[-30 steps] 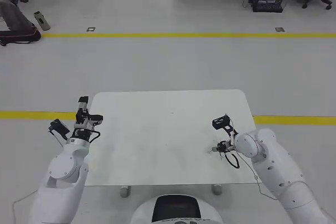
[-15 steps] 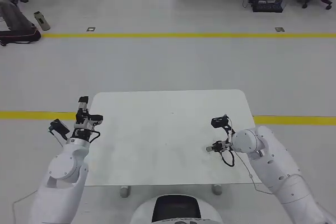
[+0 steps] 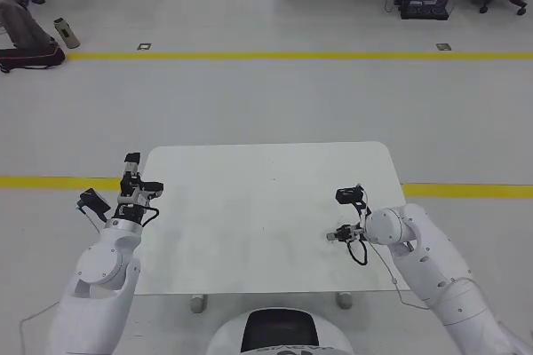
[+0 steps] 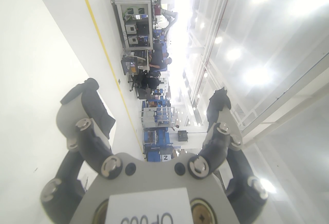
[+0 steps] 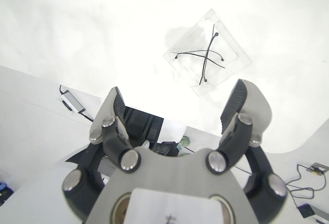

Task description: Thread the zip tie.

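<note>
Barely begun: zip ties lie loose in their tray

So far nothing of the threading shows as done. A few black zip ties [image 5: 205,55] lie crossed over one another in a shallow clear tray [image 5: 191,41] that sits flat on the white worktop [image 3: 266,222]. Each tie is straight or gently curved, its tail free and its head unthreaded, as far as the right wrist view lets one judge. Nothing touches them.

The right gripper [image 5: 177,88] hangs over the right part of the worktop, pointed towards the tray but short of it. Its fingers [image 5: 232,104] are spread wide and hold nothing. The left gripper [image 4: 154,87] is off at the left edge of the worktop, well apart from the tray and aimed out at the room. Its fingers [image 4: 84,104] are also wide apart and empty.

By my reading the whole job is left. One tie must be picked out of the crossed heap, which may drag its neighbours along. Then it needs a hold near both ends, and the thin tail has to be lined up with the small slot in the head and pushed through.
</note>
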Motion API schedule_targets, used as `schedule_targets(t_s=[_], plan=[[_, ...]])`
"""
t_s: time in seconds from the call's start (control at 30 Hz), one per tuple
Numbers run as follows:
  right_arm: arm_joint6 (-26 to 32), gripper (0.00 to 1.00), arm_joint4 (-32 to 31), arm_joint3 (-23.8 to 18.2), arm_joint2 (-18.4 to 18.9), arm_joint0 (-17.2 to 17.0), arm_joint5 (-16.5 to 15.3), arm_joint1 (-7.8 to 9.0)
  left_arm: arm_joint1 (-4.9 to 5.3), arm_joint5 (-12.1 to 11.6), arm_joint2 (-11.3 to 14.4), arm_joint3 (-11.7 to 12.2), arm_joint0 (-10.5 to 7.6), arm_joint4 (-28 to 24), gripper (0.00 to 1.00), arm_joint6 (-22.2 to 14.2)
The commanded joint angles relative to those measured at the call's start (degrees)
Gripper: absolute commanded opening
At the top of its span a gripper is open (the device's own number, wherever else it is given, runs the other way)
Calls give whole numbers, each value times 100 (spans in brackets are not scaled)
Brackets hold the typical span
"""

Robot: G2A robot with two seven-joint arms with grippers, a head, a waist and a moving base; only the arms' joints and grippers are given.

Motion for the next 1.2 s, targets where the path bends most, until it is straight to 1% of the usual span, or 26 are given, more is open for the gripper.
schedule_targets(t_s=[0.0, 0.2, 0.27, 0.53, 0.6, 0.7, 0.8, 1.07, 1.17], plan=[[-1, 100, -2, -3, 1, -1, -9, 1, 0, 0, 0, 0, 0, 0, 100, 0], [-30, 100, -62, 11, -9, -3, 8, 2, 0, 0, 0, 0, 0, 0, 100, 0], [-104, 100, -178, 54, -92, -8, 163, -15, 0, 0, 0, 0, 0, 0, 100, 0], [-102, 100, -170, 61, -112, 7, 168, -20, 0, 0, 0, 0, 0, 0, 100, 0], [-157, 100, -239, 87, -93, 3, 258, -18, 0, 0, 0, 0, 0, 0, 100, 0], [-168, 100, -357, 15, -99, -24, 553, -26, 0, 0, 0, 0, 0, 0, 100, 0], [-153, 100, -375, -76, -71, -34, 675, -28, 0, 0, 0, 0, 0, 0, 100, 0], [-153, 100, -375, -76, -71, -34, 675, -28, 0, 0, 0, 0, 0, 0, 100, 0], [-334, 100, -392, 67, -153, -65, 625, -47, 0, 0, 0, 0, 0, 0, 100, 0]])
